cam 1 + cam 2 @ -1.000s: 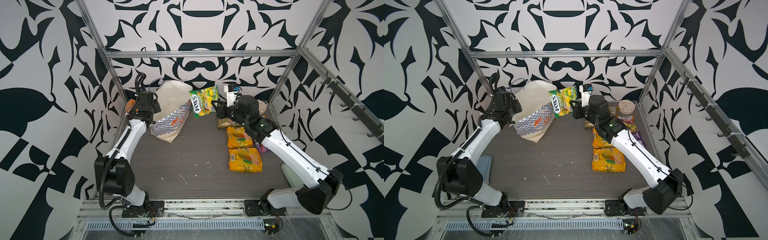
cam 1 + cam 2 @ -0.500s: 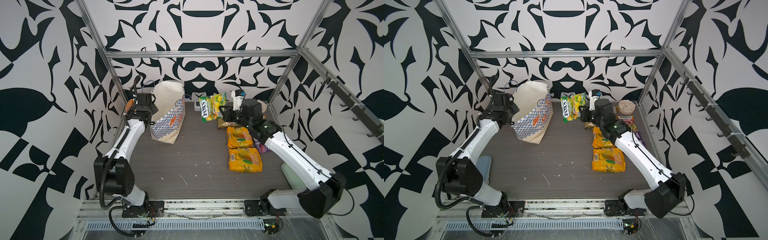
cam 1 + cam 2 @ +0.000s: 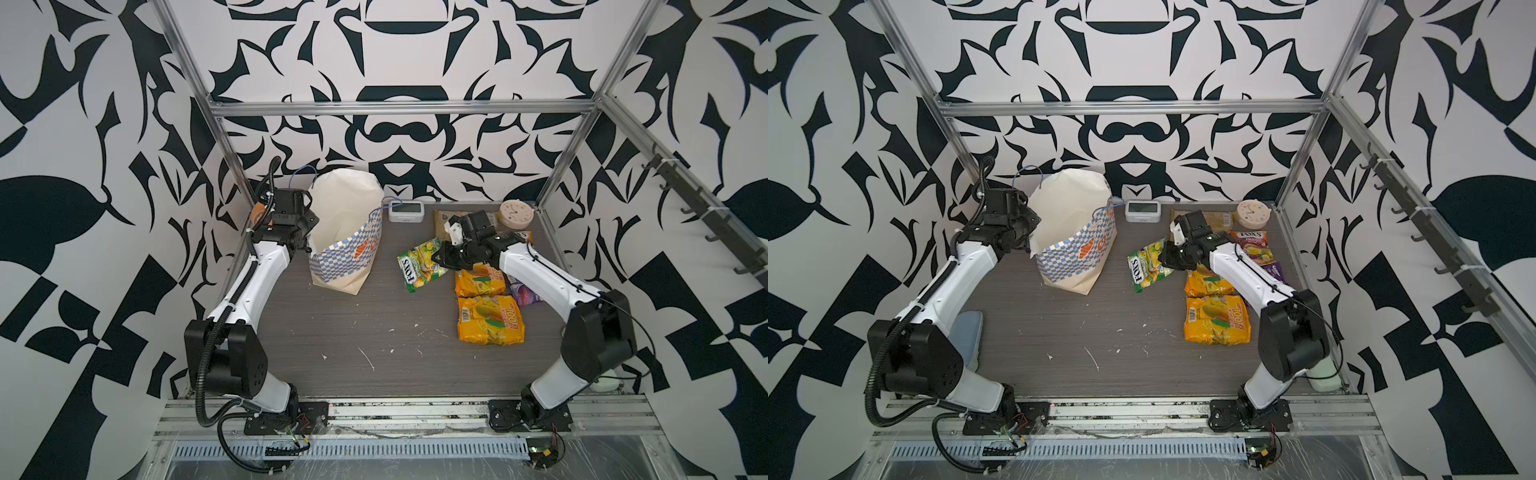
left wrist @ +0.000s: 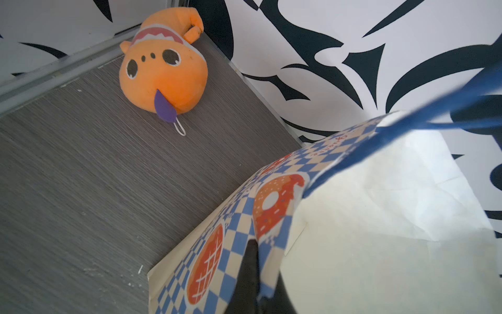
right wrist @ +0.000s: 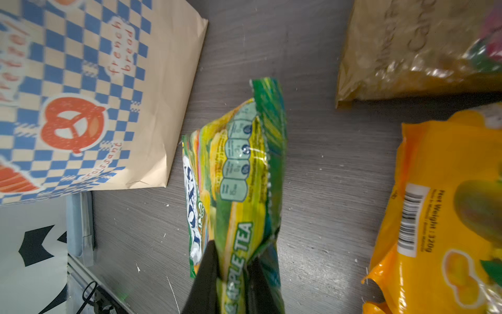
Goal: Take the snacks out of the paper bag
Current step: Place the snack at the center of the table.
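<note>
left arm (image 3: 266, 270): white shells, black joints, black ribbed hose (image 3: 202, 386) | right arm (image 3: 540, 272): white shells, black joints, thin black cable (image 3: 557, 276) | right gripper (image 5: 232, 280): black fingers (image 5: 203, 277)

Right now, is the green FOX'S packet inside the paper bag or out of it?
Out. The green FOX'S packet is beside the paper bag, apart from it, pinched in the shut right end effector.

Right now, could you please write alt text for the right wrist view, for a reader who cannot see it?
The right gripper is shut on the green FOX'S packet above the grey table. The paper bag stands on one side; a gold packet and an orange-yellow packet lie on the other.
</note>
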Action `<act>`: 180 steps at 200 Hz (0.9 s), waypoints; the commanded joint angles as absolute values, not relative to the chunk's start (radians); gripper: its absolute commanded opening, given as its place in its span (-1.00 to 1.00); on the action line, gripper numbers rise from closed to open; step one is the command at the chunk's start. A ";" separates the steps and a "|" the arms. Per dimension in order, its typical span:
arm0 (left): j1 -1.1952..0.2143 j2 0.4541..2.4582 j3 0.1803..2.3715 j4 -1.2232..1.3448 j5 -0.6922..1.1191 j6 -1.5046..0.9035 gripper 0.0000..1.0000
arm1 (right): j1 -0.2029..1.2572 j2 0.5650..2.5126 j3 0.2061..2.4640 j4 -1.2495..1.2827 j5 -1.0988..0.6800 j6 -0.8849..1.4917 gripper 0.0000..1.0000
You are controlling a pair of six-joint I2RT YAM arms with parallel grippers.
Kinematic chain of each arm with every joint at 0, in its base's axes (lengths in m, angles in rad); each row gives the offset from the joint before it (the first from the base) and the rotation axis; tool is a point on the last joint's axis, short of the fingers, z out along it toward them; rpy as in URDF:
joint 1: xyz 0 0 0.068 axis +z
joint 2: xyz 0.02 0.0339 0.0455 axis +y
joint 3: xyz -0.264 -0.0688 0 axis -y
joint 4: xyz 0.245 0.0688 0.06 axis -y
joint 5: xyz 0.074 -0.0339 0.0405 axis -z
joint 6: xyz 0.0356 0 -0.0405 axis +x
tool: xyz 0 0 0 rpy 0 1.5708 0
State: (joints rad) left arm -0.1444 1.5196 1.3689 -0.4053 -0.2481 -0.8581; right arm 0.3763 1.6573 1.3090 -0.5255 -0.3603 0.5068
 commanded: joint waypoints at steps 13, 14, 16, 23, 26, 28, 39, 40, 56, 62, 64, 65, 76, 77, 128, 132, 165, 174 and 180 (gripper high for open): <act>-0.147 1.496 1.324 -0.416 -0.236 -0.948 -1.00 | 0.374 1.661 1.321 -0.459 -0.339 0.624 -0.98; -0.147 1.495 1.321 -0.415 -0.238 -0.950 -1.00 | 0.375 1.662 1.319 -0.454 -0.334 0.628 -0.98; -0.148 1.490 1.315 -0.413 -0.244 -0.953 -1.00 | 0.377 1.663 1.312 -0.448 -0.325 0.636 -0.98; -0.147 1.473 1.291 -0.394 -0.258 -0.963 -1.00 | 0.378 1.666 1.293 -0.431 -0.295 0.671 -0.99; -0.147 1.465 1.281 -0.384 -0.261 -0.968 -1.00 | 0.379 1.668 1.287 -0.427 -0.278 0.680 -0.99; -0.147 1.460 1.275 -0.378 -0.262 -0.969 -1.00 | 0.380 1.670 1.282 -0.425 -0.270 0.686 -0.99; -0.147 1.445 1.260 -0.364 -0.268 -0.977 -1.00 | 0.380 1.683 1.269 -0.418 -0.234 0.712 -0.99; -0.147 1.444 1.261 -0.365 -0.270 -0.978 -1.00 | 0.380 1.683 1.268 -0.419 -0.232 0.715 -1.00; -0.148 1.438 1.270 -0.381 -0.284 -0.963 -1.00 | 0.400 1.695 1.253 -0.411 -0.151 0.724 -1.00; -0.147 1.439 1.277 -0.388 -0.291 -0.951 -1.00 | 0.407 1.703 1.253 -0.411 -0.130 0.722 -1.00; -0.146 1.440 1.280 -0.392 -0.294 -0.947 -1.00 | 0.409 1.707 1.254 -0.411 -0.128 0.722 -1.00; -0.146 1.440 1.281 -0.395 -0.297 -0.945 -1.00 | 0.409 1.709 1.255 -0.411 -0.128 0.721 -1.00; -0.144 1.442 1.296 -0.413 -0.315 -0.927 -1.00 | 0.411 1.737 1.267 -0.411 -0.147 0.714 -1.00; -0.144 1.442 1.297 -0.414 -0.317 -0.926 -1.00 | 0.411 1.740 1.269 -0.413 -0.148 0.714 -0.99; -0.135 1.382 1.203 -0.370 -0.348 -1.039 -1.00 | 0.430 1.796 1.310 -0.445 -0.091 0.694 -0.90; -0.134 1.378 1.198 -0.368 -0.338 -1.056 -1.00 | 0.430 1.796 1.310 -0.448 -0.089 0.694 -0.88; -0.140 1.343 1.159 -0.336 -0.326 -1.127 -1.00 | 0.431 1.809 1.332 -0.476 -0.062 0.673 -0.85; -0.144 1.340 1.164 -0.348 -0.331 -1.137 -1.00 | 0.431 1.810 1.335 -0.477 -0.060 0.669 -0.84; -0.144 1.341 1.166 -0.351 -0.327 -1.143 -1.00 | 0.431 1.810 1.335 -0.475 -0.060 0.669 -0.83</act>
